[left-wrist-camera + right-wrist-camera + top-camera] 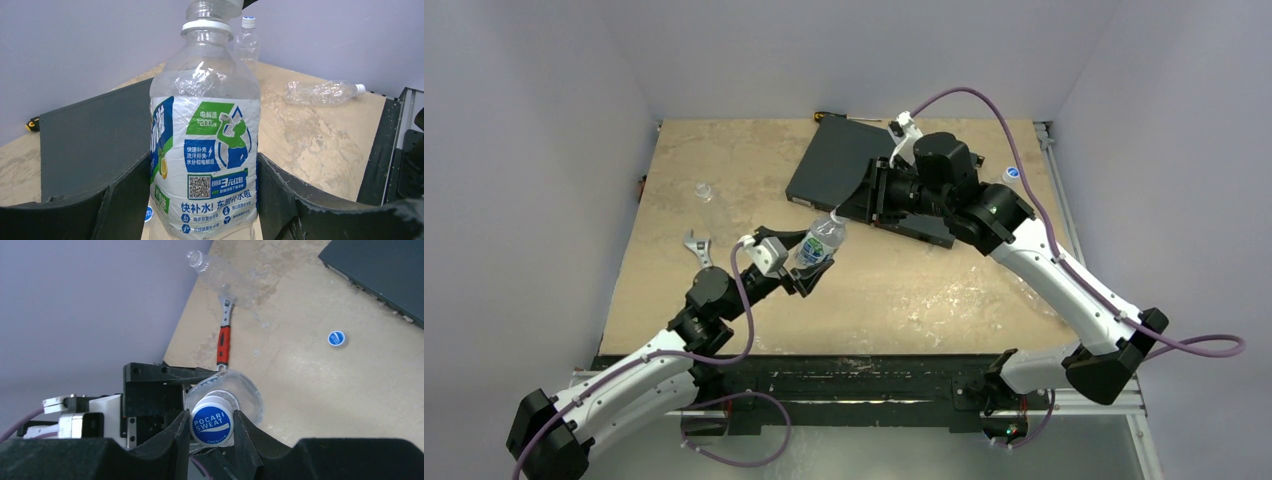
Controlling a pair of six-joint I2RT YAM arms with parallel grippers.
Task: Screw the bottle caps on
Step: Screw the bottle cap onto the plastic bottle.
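The left end effector (810, 262) clamps the labelled bottle (205, 125) round its body, steadying it, I'd say, so the neck cannot turn. At its top, the right end effector (210, 440) pinches a blue cap (212, 421) seated on that neck, placed to twist it home. Beyond, a loose cap (336, 338) lies on the bench (904, 300) near the black box (844, 165); a clear bottle (222, 275) lies farther off.

A bottle (819, 243) with a cap (212, 421) on its neck was above the table (924, 290), the flat box (844, 165) behind it. The wrench (696, 247) lay to its left, a second bottle (705, 192) behind the wrench.
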